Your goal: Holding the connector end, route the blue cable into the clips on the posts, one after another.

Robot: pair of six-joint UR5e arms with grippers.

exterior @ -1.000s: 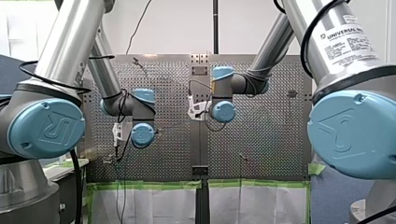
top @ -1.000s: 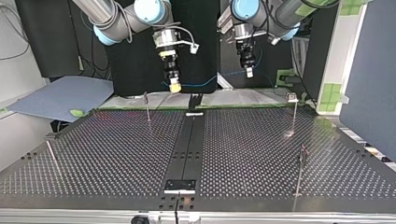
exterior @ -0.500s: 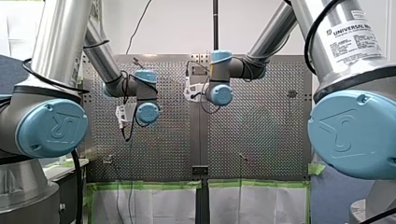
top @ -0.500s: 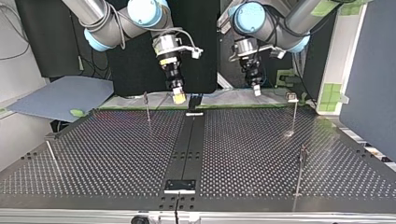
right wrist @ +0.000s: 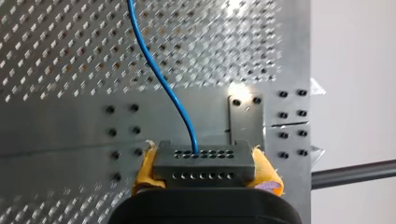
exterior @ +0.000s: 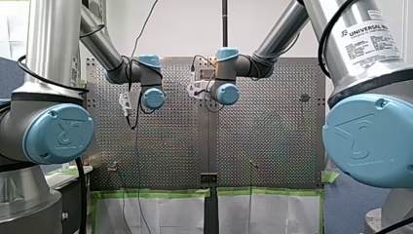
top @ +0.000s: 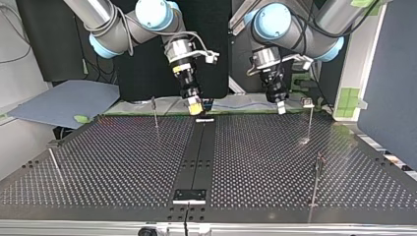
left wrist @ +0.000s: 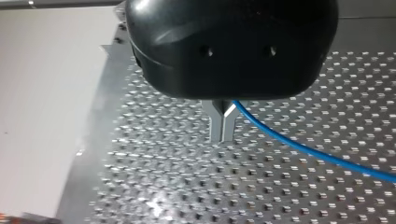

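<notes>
The perforated table (top: pixel 123 162) carries thin posts (top: pixel 155 114) (well apart).

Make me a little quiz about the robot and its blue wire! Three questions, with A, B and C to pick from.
1. My left gripper is:
A wide open
B shut on the blue cable
C shut on nothing

2. The connector is held by:
A my left gripper
B my right gripper
C neither gripper

3. My right gripper's pads are:
A yellow
B green
C white

Answers:
1 B: its metal fingers are pressed together and the cable comes out from between them.
2 B: the right wrist view shows the dark block sitting between that gripper's pads, with the cable leaving it.
3 A: yellow shows on both sides of the connector.
</notes>
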